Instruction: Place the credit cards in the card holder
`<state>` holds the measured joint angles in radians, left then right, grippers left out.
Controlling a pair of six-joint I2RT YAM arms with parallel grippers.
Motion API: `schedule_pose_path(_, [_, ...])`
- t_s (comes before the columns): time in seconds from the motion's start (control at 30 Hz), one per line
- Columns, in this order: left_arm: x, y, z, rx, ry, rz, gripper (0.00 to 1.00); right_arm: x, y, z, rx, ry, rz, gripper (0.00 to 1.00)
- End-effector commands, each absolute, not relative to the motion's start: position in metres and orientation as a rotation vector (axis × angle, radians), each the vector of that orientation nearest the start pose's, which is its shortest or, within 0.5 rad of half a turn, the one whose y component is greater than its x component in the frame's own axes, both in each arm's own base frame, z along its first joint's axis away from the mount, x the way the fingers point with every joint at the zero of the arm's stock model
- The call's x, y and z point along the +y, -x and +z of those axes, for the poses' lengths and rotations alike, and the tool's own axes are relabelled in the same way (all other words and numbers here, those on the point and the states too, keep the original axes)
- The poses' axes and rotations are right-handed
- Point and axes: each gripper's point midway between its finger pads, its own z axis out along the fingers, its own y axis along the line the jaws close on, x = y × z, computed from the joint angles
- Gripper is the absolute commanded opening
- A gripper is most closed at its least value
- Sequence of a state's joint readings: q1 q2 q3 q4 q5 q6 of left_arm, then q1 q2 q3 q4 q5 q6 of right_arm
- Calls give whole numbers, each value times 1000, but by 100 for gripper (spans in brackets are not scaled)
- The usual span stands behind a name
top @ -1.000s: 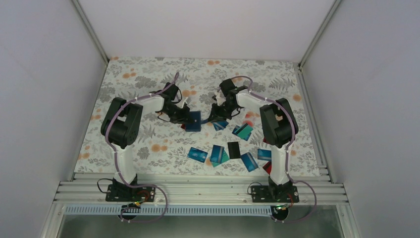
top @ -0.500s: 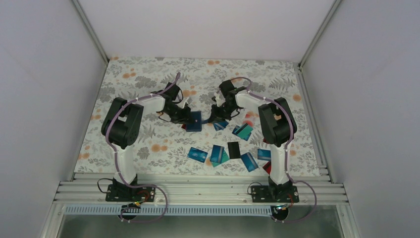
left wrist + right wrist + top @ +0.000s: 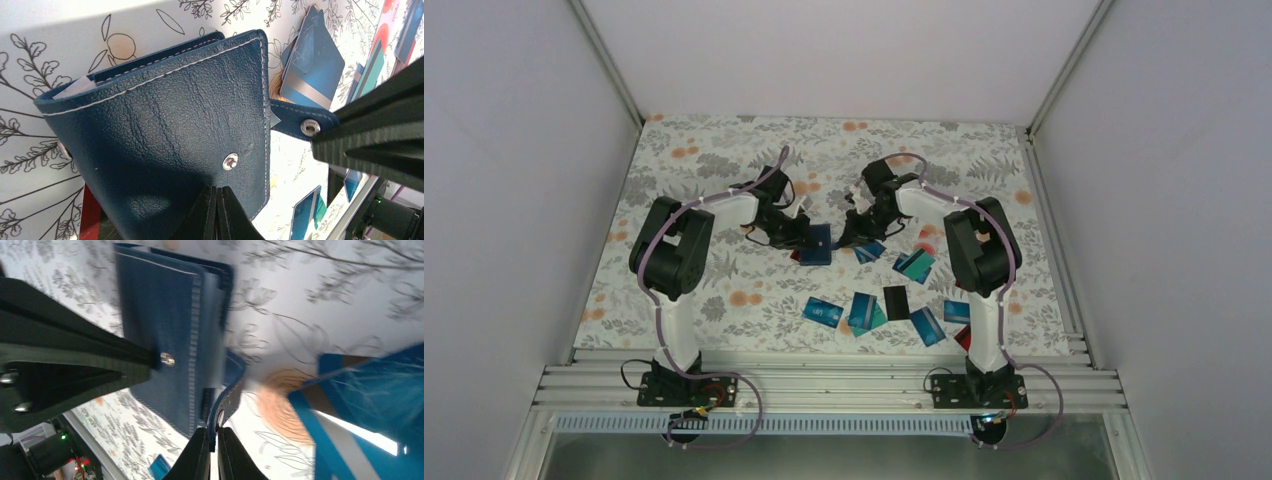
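Note:
The navy card holder (image 3: 817, 243) lies mid-table between both arms, with a pale card edge showing in its open top (image 3: 75, 86). My left gripper (image 3: 803, 233) is shut, its tips (image 3: 217, 192) resting on the holder's leather face (image 3: 165, 115) just below the snap stud. My right gripper (image 3: 845, 237) is shut on the holder's snap strap (image 3: 227, 400), which runs out from the holder's body (image 3: 160, 330) on the right. Blue and teal credit cards (image 3: 862, 310) lie loose nearer the arm bases. One blue card (image 3: 310, 65) lies right beside the strap (image 3: 300, 122).
A black card (image 3: 895, 301), teal cards (image 3: 915, 264) and a red card (image 3: 965, 337) are scattered on the floral cloth (image 3: 714, 160) at front right. A red edge (image 3: 90, 215) pokes out under the holder. White walls and metal rails (image 3: 824, 385) bound the table.
My right gripper has closed on the strap and shifted slightly left toward the holder. The left gripper and the holder have barely moved.

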<state>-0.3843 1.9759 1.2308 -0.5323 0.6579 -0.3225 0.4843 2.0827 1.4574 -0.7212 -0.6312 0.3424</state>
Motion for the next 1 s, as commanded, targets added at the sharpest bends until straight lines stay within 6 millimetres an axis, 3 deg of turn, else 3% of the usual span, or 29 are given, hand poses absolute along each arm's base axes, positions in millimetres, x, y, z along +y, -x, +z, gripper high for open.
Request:
schedule_pose_path(0.0, [-246,-336,17,2944,-225,-995,2,318,-332,62,2930,469,1115,4])
schedule_pose_path(0.3, [-246,-335,16,2948,-236,-993,2,344,-327,56,2947,537,1132,4])
schedule_pose_path(0.77, [-248,-329,15,2948,-258,-1030,2,366,-327,40,2958,564,1206,5])
schedule_pose_path(0.97, [-242,-330,19,2929,-246,-1025,2,368,-328,38,2914,565,1283,29])
